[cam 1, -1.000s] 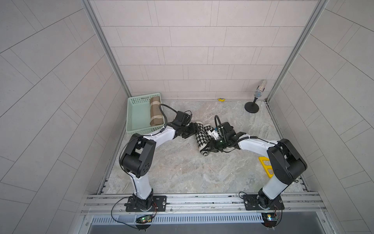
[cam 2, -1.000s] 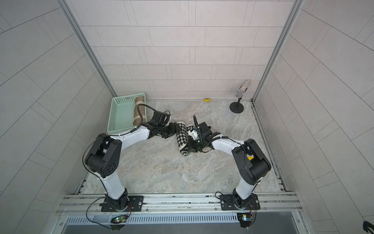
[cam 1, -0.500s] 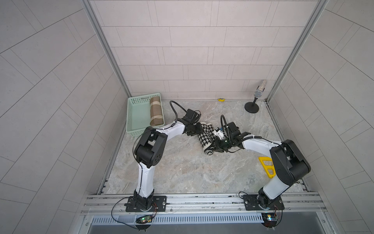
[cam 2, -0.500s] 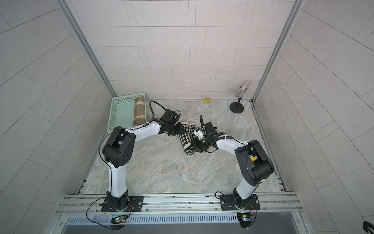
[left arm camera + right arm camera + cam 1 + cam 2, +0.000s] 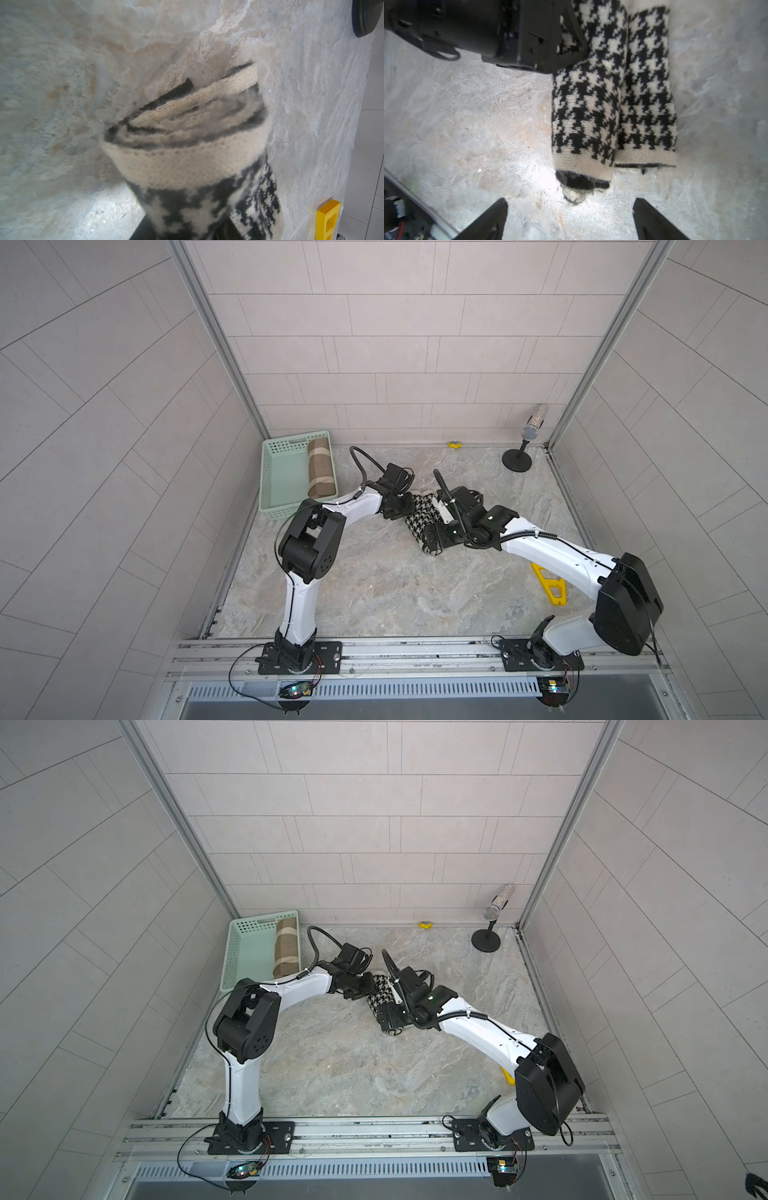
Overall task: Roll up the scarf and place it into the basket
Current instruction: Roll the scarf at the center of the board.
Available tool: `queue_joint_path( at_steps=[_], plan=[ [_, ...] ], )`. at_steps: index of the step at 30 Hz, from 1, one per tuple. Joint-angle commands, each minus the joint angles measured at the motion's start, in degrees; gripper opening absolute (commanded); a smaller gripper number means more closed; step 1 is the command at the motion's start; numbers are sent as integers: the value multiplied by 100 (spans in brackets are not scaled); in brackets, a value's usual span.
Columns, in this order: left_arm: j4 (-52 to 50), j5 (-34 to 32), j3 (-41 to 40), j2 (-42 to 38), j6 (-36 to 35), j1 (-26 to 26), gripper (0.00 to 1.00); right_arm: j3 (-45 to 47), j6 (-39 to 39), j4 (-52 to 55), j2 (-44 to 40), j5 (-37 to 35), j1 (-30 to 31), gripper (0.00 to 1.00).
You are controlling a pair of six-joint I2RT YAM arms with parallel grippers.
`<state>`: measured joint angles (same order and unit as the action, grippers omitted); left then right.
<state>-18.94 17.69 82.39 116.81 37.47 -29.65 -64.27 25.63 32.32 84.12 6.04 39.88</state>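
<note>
The scarf (image 5: 591, 114) is a black-and-white houndstooth knit with a cream border band. It is rolled into a loose cylinder with one flat layer lying alongside, touching the roll. It lies near the middle of the marble-patterned table (image 5: 374, 593) in both top views (image 5: 422, 516) (image 5: 382, 994). The rolled end shows layered cream and black edges (image 5: 197, 128).

The basket (image 5: 286, 485) is rectangular, mint-green plastic with perforated walls. It stands upright at the far left corner of the table (image 5: 253, 957), well apart from the scarf.

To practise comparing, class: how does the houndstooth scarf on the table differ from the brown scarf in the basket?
The houndstooth scarf is black-and-white; the brown scarf has pale bands. The houndstooth scarf lies on the table, gripped by the left tool; the brown scarf sits untouched in the basket. Both are rolled up.
</note>
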Motion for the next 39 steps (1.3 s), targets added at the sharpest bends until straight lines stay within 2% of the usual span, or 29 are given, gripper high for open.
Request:
queue_joint_path(
  at_steps=[1, 4, 11, 13, 15, 17, 19, 21, 23, 27, 28, 33, 37, 39],
  plan=[
    [-391, -163, 15, 196, -25, -16, 40, -256, -464, 512, 375, -1436, 284, 100],
    [-391, -134, 14, 191, -24, -15, 40, -413, -600, 364, 753, -1663, 453, 100],
    [-383, 17, 48, 191, 0, -21, 40, -618, -813, -237, 1437, -1392, 459, 100],
    [-369, 79, 58, 184, 22, -19, 41, -670, -831, -282, 1633, -1412, 434, 96],
    [-360, 122, 66, 158, 27, -15, 41, -634, -855, -407, 1799, -1277, 375, 87],
    [-361, 215, 58, 96, 41, -15, 45, -584, -849, -495, 1931, -1061, 291, 71],
    [-347, 240, 20, -26, 57, 2, 52, -455, -790, -621, 1959, -817, 208, 47],
    [-378, 222, -43, -211, 56, 42, 65, -296, -699, -768, 1880, -519, 146, 36],
    [-361, 209, -177, -448, 85, 121, 70, -147, -490, -889, 1781, -138, 85, 31],
    [-246, 199, -608, -1063, 184, 357, 84, 307, 293, -1273, 1564, 868, -77, 26],
    [-201, 214, -754, -1250, 211, 428, 85, 478, 536, -1475, 1515, 1154, -114, 25],
    [46, 404, -1467, -1918, 303, 627, 85, 1343, 1866, -3003, 1221, 2402, -255, 25],
    [337, 689, -1966, -2235, 368, 624, 81, 2109, 3366, -5296, 1118, 3376, -504, 26],
    [523, 885, -2168, -2301, 375, 619, 79, 2330, 3844, -6100, 1193, 3649, -648, 27]
  ],
)
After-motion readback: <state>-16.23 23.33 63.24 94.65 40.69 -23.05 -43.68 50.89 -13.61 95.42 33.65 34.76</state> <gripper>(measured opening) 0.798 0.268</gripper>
